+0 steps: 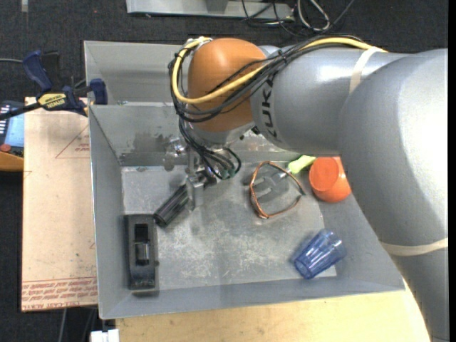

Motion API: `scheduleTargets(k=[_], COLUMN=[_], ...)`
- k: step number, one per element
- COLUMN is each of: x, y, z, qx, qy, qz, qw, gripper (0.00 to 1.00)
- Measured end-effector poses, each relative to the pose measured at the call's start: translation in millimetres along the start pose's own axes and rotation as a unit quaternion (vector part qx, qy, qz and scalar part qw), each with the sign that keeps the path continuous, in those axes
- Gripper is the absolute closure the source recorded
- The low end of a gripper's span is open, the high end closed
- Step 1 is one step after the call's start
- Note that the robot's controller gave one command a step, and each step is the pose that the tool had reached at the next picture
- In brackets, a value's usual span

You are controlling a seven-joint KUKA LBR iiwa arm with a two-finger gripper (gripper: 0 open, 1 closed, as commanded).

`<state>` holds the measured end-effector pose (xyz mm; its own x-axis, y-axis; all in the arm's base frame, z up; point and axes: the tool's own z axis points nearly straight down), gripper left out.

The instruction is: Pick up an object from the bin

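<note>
One small black cylinder (173, 206) just beside the jaws, toward the left wall of the bin (107, 191).
Cannot tell whether jaws open or closed; an off-centre close likely to roll it toward the black block (141, 251).

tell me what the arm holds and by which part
Cannot be told: the arm's tip sits at the upper end of a black cylinder, but whether it grips is unclear.

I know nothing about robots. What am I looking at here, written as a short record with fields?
bin: grey metal
gripper: low over the bin's left half
nearest thing: small black bar, beside the gripper
lower left: black oblong block
middle: brown-rimmed glasses
right: orange cup, green piece behind it
lower right: clear blue plastic piece
</note>
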<state>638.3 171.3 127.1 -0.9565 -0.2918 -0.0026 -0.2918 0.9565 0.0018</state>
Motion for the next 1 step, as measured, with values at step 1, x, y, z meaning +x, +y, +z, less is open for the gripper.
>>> scheduleTargets(k=[1], x=[17.3], y=[-39.2], z=[-34.4], qx=[0.0], qy=[-0.0039], qz=[-0.02], qw=[0.9998], gripper=[0.0])
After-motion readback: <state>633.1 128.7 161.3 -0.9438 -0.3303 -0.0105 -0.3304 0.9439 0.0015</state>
